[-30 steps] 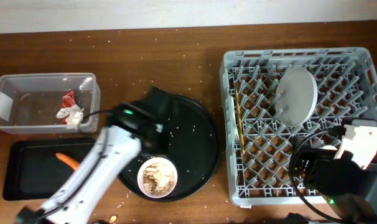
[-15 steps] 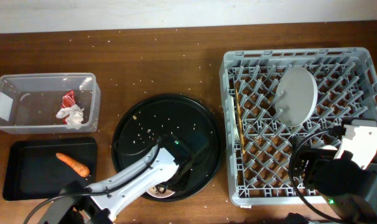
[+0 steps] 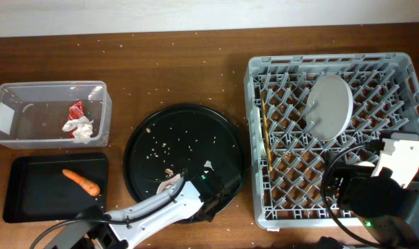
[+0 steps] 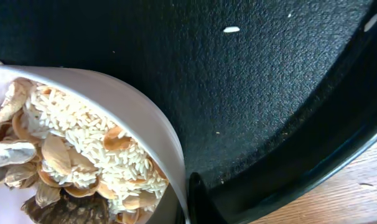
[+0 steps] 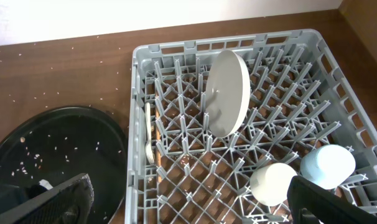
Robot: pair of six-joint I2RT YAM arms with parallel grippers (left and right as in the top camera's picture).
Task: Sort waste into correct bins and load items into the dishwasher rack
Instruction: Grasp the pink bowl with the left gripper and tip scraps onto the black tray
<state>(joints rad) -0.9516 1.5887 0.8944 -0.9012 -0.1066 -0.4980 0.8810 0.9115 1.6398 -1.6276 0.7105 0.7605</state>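
The left pincer (image 4: 183,199) was seen pinched on the white bowl (image 4: 132,118) (rice scraps (image 4: 70,137) inside) over the round tray (image 4: 269,93); the right pincer (image 5: 188,202) was spread. The label (image 3: 2,119) on the clear tub (image 3: 54,86) was unreadable.

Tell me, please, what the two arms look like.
Left arm: slim white link, black at its end, small green light. Right arm: bulky black body, white block, looped black cables, another green light.
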